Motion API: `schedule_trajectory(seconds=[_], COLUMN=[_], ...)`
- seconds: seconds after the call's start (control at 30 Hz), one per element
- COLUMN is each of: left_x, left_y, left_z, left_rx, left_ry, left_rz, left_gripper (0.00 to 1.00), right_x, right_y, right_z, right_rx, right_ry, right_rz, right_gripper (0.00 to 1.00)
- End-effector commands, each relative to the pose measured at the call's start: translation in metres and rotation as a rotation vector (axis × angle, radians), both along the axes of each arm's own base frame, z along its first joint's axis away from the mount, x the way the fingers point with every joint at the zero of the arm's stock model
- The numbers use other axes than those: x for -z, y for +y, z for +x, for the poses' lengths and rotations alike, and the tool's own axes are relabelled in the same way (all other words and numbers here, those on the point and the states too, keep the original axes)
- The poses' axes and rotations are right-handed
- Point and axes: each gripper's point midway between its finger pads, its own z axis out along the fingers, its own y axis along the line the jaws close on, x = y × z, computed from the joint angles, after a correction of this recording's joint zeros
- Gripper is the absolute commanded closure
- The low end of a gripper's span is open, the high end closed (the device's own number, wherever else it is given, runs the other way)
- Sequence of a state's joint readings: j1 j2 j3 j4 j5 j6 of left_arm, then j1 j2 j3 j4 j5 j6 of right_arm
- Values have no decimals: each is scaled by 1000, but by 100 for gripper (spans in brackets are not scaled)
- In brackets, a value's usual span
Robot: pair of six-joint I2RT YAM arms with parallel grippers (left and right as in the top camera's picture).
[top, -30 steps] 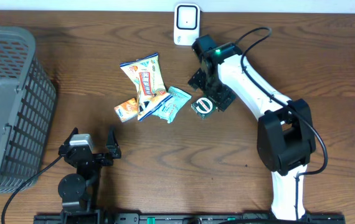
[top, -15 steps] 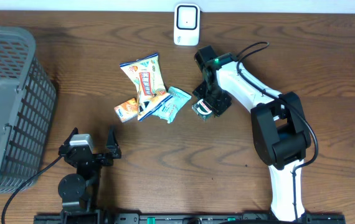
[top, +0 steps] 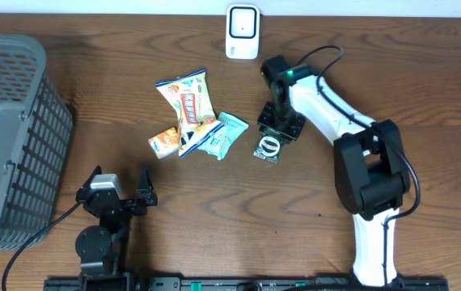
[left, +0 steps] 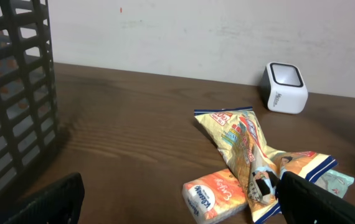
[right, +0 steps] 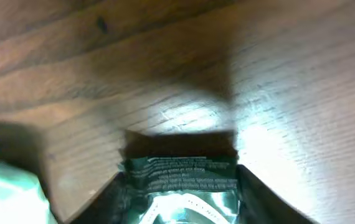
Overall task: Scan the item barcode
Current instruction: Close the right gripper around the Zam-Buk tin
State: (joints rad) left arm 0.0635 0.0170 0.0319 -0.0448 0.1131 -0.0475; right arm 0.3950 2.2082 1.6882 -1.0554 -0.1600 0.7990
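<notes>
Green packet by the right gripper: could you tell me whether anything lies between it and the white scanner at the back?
Nothing visible lies on the wood between the green packet and the scanner. The snack pile sits left of that line; only the arm of the right gripper hangs over it.

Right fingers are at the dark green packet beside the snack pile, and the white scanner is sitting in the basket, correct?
No. The white scanner is not in the basket; it stands on the table at the far edge, as the overhead view shows. The right fingers are at the dark green packet beside the snack pile.
</notes>
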Motion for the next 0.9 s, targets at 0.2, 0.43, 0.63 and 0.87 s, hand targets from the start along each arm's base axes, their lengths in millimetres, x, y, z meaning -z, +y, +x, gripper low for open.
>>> schedule_trajectory(seconds=[0.2, 0.43, 0.63, 0.87], left_x=[16, 16, 16, 16], left_y=[-1, -1, -1, -1], left_z=[0, 0, 0, 0], left_rx=[6, 6, 6, 6], left_ry=[38, 38, 38, 38], left_rz=[10, 10, 10, 10], left_gripper=[2, 2, 2, 2], right_x=[0, 11, 33, 49], right_y=[9, 12, 7, -7], right_z=[-7, -21, -39, -67], right_rx=[-220, -264, -256, -302], right_ry=[10, 18, 55, 137], right_rz=[51, -27, -53, -77], right_gripper=[11, 39, 29, 46])
